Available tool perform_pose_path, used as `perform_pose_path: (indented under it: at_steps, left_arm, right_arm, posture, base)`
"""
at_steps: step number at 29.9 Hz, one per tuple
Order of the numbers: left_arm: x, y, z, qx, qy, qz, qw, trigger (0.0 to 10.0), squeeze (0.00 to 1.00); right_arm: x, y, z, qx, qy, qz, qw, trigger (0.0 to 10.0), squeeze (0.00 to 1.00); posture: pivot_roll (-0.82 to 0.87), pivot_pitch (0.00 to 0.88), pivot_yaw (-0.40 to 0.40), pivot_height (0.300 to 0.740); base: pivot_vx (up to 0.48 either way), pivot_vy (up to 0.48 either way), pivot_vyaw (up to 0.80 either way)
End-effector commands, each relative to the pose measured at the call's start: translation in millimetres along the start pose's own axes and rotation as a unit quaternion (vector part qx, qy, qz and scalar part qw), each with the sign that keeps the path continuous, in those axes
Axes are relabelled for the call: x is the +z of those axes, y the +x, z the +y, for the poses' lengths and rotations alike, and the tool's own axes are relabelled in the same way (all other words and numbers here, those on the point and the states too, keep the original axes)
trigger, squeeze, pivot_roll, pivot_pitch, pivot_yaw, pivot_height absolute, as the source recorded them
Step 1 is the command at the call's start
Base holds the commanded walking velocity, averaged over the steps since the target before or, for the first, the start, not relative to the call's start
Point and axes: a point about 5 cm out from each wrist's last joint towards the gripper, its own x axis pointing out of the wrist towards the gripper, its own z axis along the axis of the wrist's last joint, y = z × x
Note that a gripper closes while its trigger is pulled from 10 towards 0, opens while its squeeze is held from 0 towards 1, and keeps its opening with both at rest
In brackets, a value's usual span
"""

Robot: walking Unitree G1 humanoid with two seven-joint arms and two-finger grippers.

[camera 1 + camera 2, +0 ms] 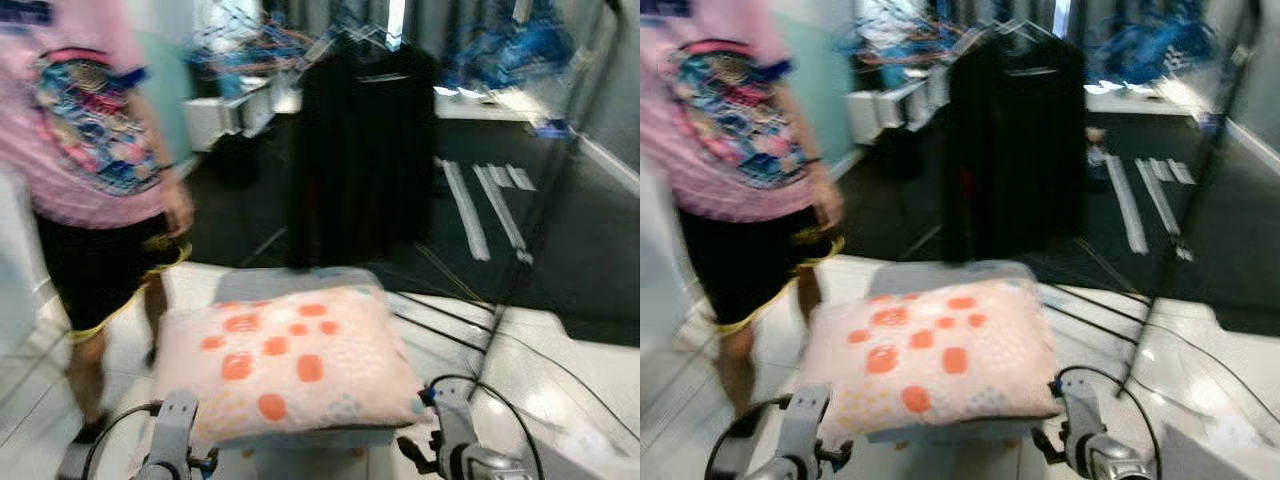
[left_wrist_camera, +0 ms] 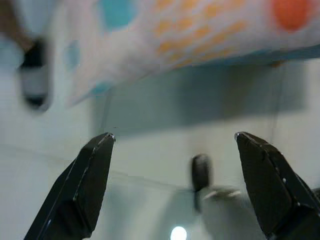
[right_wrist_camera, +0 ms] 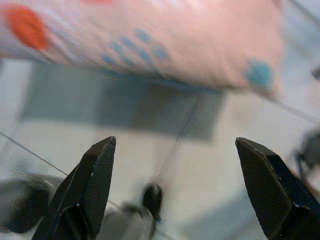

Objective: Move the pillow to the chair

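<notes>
2 eye views, blurred: the pillow (image 1: 290, 362) is seen lying flat on a grey seat (image 1: 300, 285), likely where it starts, so the move to the chair looks still to come; a person (image 1: 90, 150) stands at the left. Left wrist view: left gripper (image 2: 172, 145) is spread wide, empty, beneath the pillow edge. Right wrist view: right gripper (image 3: 175, 150) is likewise parted, held low under it.

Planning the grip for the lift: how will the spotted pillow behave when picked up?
The pillow looks puffy and soft, so probably light. Its corners droop past its support, so it would likely sag if held at one edge. The fabric cover seems unlikely to slip.
</notes>
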Motion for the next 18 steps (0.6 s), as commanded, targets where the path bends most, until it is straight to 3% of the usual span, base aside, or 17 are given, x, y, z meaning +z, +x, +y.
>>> perform_pose_path:
  at_steps: [1, 9, 18]
  left_arm:
    - [2.1, 0.6, -0.6, -0.004, 0.004, -0.002, 1.0, 10.0, 0.0]
    - [2.8, 0.9, -1.8, -0.003, 0.003, -0.004, 1.0, 10.0, 0.0]
    - [2.8, 1.1, -3.1, -0.007, 0.003, -0.003, 1.0, 10.0, 0.0]
  right_arm:
    - [-9.2, -1.8, -1.7, -0.004, 0.007, 0.014, 1.0, 10.0, 0.0]
    - [-9.1, -2.4, -4.8, -0.02, 0.003, 0.016, 1.0, 10.0, 0.0]
    - [-8.8, -2.8, -6.9, -0.035, 0.006, 0.013, 0.999, 10.0, 0.0]
  posture:
    - [-0.15, 0.0, -0.017, 0.74]
    - [-0.15, 0.0, -0.018, 0.74]
    - [-0.15, 0.0, -0.019, 0.74]
  base:
    - [0.0, 0.0, 0.78]
    - [0.0, 0.0, 0.78]
    - [0.0, 0.0, 0.0]
